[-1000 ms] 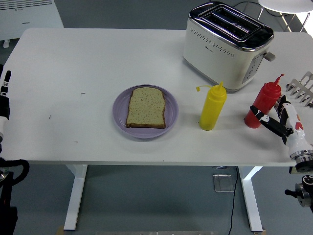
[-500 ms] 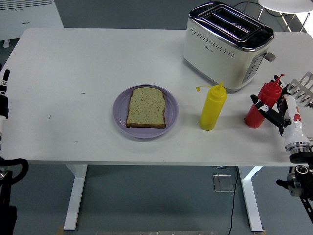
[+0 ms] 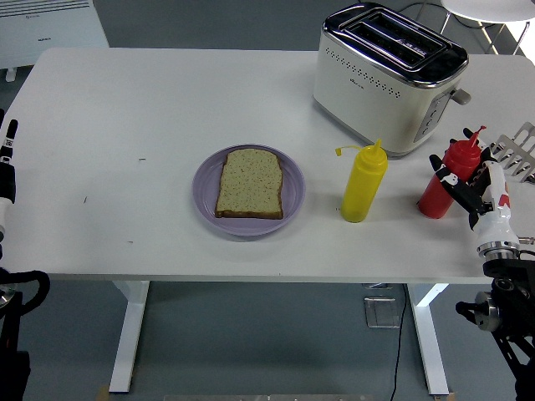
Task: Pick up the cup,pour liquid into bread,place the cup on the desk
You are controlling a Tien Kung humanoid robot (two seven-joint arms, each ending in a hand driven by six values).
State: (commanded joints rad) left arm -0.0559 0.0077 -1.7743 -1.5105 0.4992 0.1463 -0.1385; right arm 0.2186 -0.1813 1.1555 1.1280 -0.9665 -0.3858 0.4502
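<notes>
Red bottle seemingly touches the right hand's open fingers, not gripped

Single head view, set high on the robot's side, facing forward and down over the white table; near edge at bottom, toaster at the far right, floor visible beyond.

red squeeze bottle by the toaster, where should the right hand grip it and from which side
Probably around the wide body of the red squeeze bottle, below its tapered nozzle. It stands upright at the table's right end, and the right hand is already beside it, so come from the right; the yellow bottle stands to its left.
</notes>
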